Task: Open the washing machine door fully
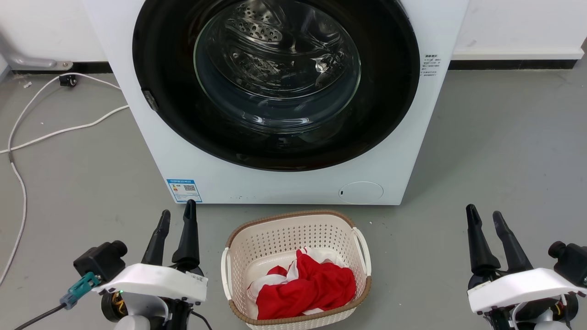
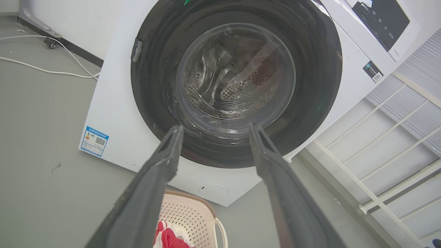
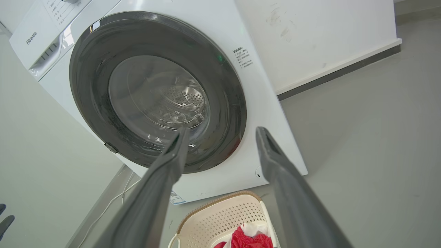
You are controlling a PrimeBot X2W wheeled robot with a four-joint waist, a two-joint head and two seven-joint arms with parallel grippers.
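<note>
The white washing machine [image 1: 284,183] stands ahead on the grey floor. Its round washing machine door [image 1: 394,91], a glossy black rim around clear glass, lies flat against the front, with a small latch tab at its left edge. Through the glass I see the perforated steel drum. The same door [image 2: 151,86] fills the left wrist view, and the door [image 3: 227,103] faces the right wrist view too. My left gripper [image 1: 178,214] is open at lower left, well short of the machine. My right gripper [image 1: 484,215] is open at lower right. Neither holds anything.
A cream laundry basket [image 1: 238,247] with red and white cloth sits on the floor just before the machine, between my grippers. White cables [image 1: 59,130] trail across the floor at left. A wall with a dark skirting runs behind. White railings [image 2: 379,151] show in the left wrist view.
</note>
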